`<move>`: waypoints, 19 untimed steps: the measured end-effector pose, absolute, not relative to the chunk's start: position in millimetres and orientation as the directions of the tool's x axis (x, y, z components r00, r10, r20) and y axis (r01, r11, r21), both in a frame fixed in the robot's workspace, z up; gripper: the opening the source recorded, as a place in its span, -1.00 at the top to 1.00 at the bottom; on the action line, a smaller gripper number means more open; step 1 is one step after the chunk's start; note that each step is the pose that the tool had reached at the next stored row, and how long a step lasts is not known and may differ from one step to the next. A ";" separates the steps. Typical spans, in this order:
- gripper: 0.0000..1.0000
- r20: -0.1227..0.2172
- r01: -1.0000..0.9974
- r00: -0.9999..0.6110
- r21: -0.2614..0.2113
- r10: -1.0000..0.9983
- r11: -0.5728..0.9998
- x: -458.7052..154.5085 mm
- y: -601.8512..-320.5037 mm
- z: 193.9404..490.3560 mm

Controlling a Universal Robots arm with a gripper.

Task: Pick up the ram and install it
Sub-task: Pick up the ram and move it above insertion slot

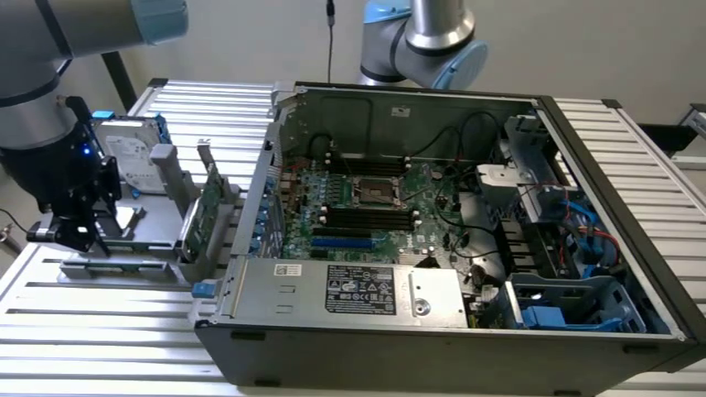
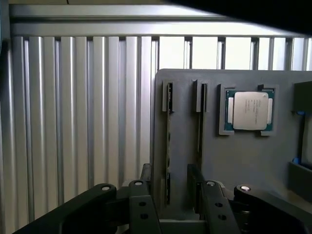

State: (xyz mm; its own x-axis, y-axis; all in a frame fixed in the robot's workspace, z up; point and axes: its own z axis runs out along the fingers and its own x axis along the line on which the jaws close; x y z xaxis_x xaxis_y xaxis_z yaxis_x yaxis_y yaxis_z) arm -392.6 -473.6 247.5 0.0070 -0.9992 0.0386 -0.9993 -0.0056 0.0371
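Two ram sticks stand on edge in slots of a grey holder (image 2: 234, 161). In the wrist view I see them edge-on: one ram (image 2: 168, 136) and a second ram (image 2: 200, 122) beside it. My gripper (image 2: 170, 190) is open, and the first stick lines up in the gap between its black fingers (image 2: 145, 195); nothing is gripped. In the exterior view the gripper (image 1: 79, 236) hangs over the holder's end at the exterior view's left, and a larger green board (image 1: 203, 213) stands upright beside the case.
A CPU (image 2: 249, 110) lies in a pocket of the holder, and a hard drive (image 1: 124, 155) rests at its back. The open computer case (image 1: 441, 331) holds the motherboard (image 1: 369, 203) with black slots. A second arm (image 1: 425, 41) stands behind the case. The table (image 2: 73, 122) is slatted aluminium.
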 end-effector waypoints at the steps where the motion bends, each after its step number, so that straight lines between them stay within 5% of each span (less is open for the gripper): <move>1: 0.16 0.039 -0.999 0.007 0.037 -0.999 -0.006 -392.6 -473.6 245.7; 19: 0.16 0.038 -0.999 0.007 0.037 -0.999 -0.006 -392.6 -473.9 244.8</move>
